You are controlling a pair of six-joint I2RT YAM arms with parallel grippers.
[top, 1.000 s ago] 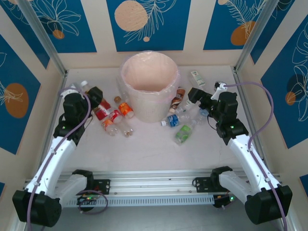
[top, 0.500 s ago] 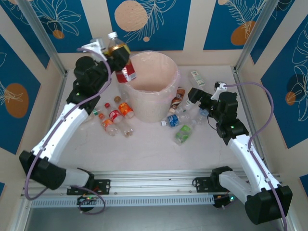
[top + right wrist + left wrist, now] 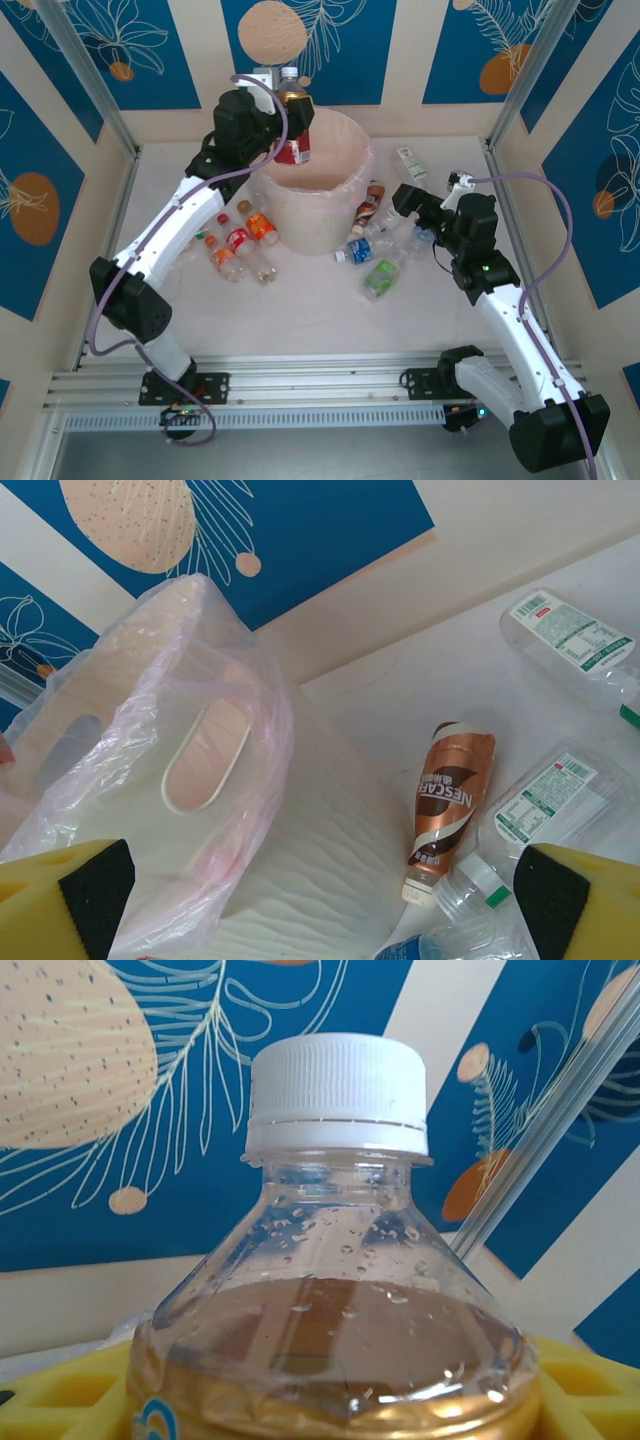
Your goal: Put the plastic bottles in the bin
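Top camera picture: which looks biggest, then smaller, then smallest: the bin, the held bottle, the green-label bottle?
1. The bin.
2. The held bottle, though held nearer the camera, so unsure.
3. The green-label bottle.

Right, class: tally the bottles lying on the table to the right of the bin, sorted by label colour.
White-label bottles: 2
Brown-label bottle: 1
Blue-label bottle: 1
Green-label bottle: 1
Total: 5 that can be made out
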